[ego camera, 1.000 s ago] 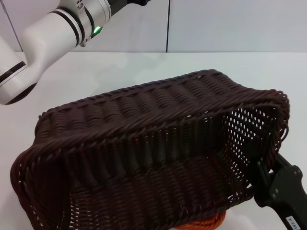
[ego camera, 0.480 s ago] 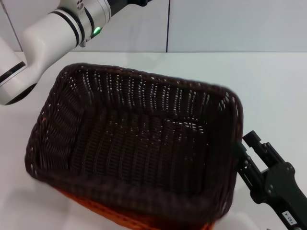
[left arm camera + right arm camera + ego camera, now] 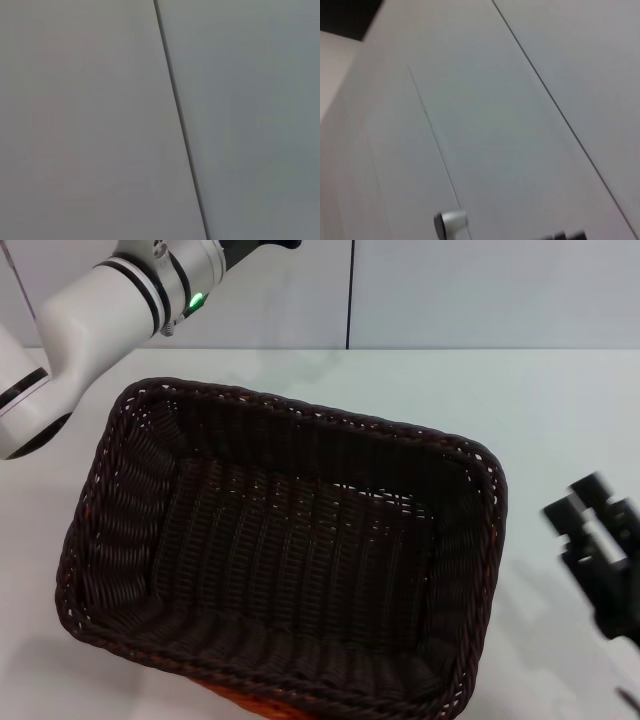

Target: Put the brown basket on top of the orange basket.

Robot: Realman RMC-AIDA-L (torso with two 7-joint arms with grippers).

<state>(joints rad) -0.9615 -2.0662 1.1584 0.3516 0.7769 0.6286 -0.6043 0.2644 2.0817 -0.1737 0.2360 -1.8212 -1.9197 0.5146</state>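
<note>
A: The brown basket (image 3: 290,560) is woven wicker-style strands, dark and faintly shiny, with a ropey braided rim and openwork sides, so pretty rough and ribbed all over. Only a sliver of the orange basket (image 3: 262,706) peeks out underneath, same kind of weave.

B: Yep. The desk (image 3: 560,410) is smooth matt white. The left arm (image 3: 100,310) has a glossy white plastic-looking shell with black bands. The right end effector (image 3: 600,545) is matt black, hard-looking, probably plastic. Wall panels (image 3: 75,125) behind are flat, matt and smooth.
</note>
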